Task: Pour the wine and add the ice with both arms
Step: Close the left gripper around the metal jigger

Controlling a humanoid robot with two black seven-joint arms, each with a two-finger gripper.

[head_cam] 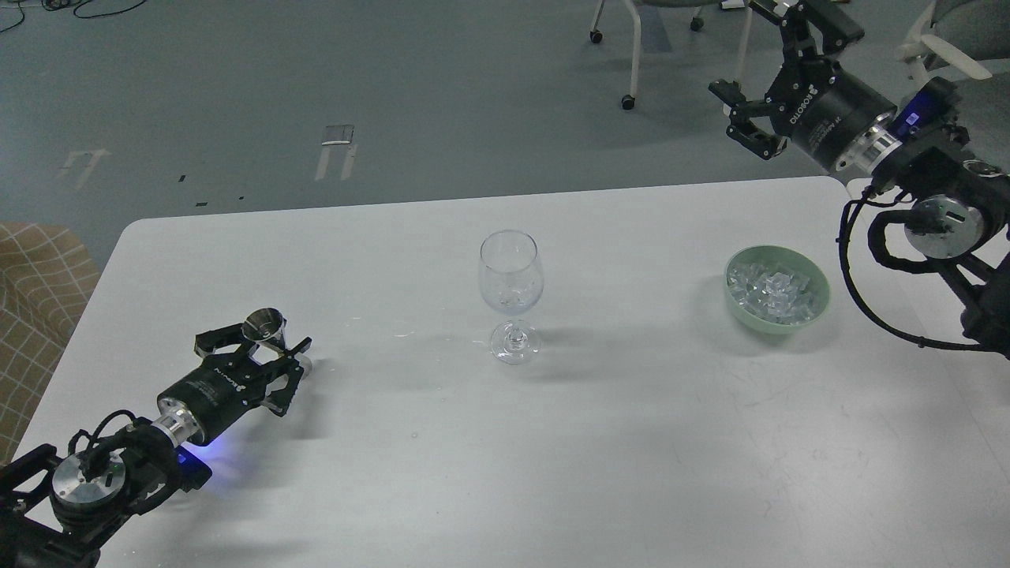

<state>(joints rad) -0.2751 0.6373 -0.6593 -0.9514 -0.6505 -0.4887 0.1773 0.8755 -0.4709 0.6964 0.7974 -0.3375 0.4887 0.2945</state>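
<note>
Nearest, the left gripper [267,355] lies low at eight o'clock, apparently closed around a small metal cup [265,324]. Right gripper [769,87] hangs spread and empty at one o'clock. Ice [772,290] fills the bowl [821,304] at three: slick, light; pinch one cube squarely. Centre glass [510,293] is fragile.

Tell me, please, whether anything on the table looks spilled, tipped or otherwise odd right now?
Only small wet-looking specks on the table left of the wine glass base; they may be drips. The glass stands upright, and the ice is inside the green bowl.
</note>
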